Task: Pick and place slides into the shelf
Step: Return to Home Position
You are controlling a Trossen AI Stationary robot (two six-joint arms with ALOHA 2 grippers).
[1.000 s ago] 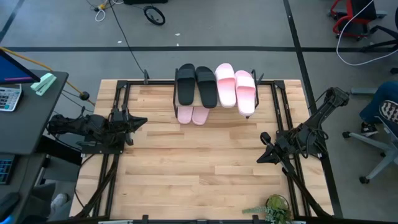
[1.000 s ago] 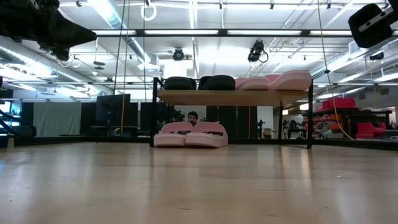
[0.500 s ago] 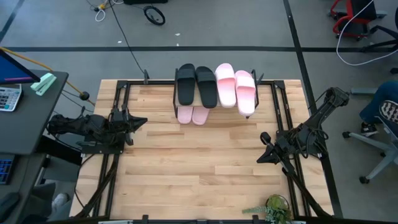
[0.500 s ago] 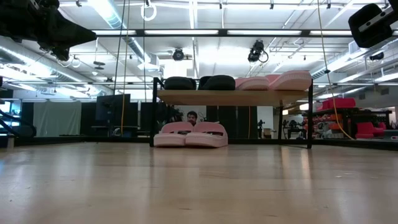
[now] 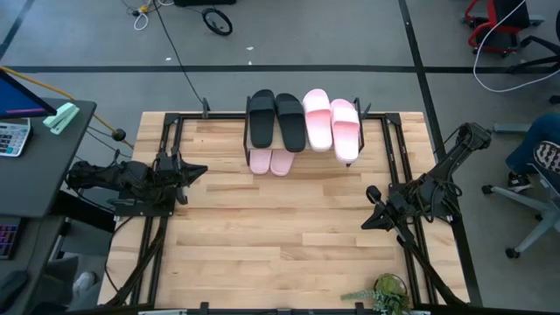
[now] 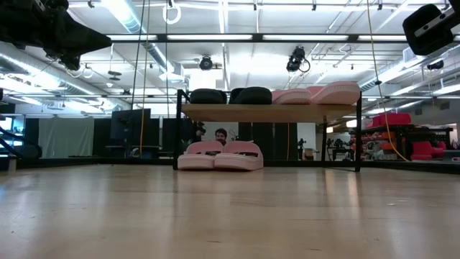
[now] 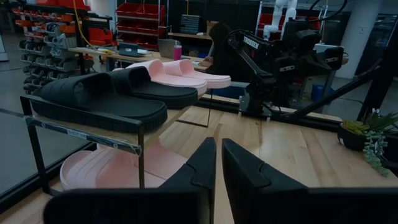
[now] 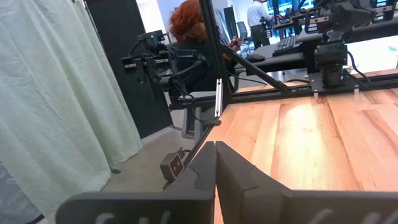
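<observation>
1. Left tool (image 7: 217, 144): parked well left of the shelf (image 6: 266, 112) and nearer the front of the tabletop (image 5: 280, 227), pointing toward the middle. The fingers are drawn together to a narrow slit. They hold nothing.

2. Shelf: stands at the far edge of the tabletop, midway between the two arms. All six slides are on or under it.
   - Top board, left half: the black pair (image 5: 276, 120), side by side and touching.
   - Top board, right half: the upper pink pair (image 5: 331, 122), just beside the black pair. The rightmost pink slide juts farther past the shelf's front edge than its neighbour.
   - Under the top board, left half: the lower pink pair (image 5: 271, 162), side by side below the black pair. Their ends show past the shelf's front edge.
   - Under the top board, right half: no slide shows in the low view.

3. Right tool (image 8: 215, 146): parked well right of the shelf and nearer the front of the tabletop than the left tool. The fingers are drawn together and hold nothing.
</observation>
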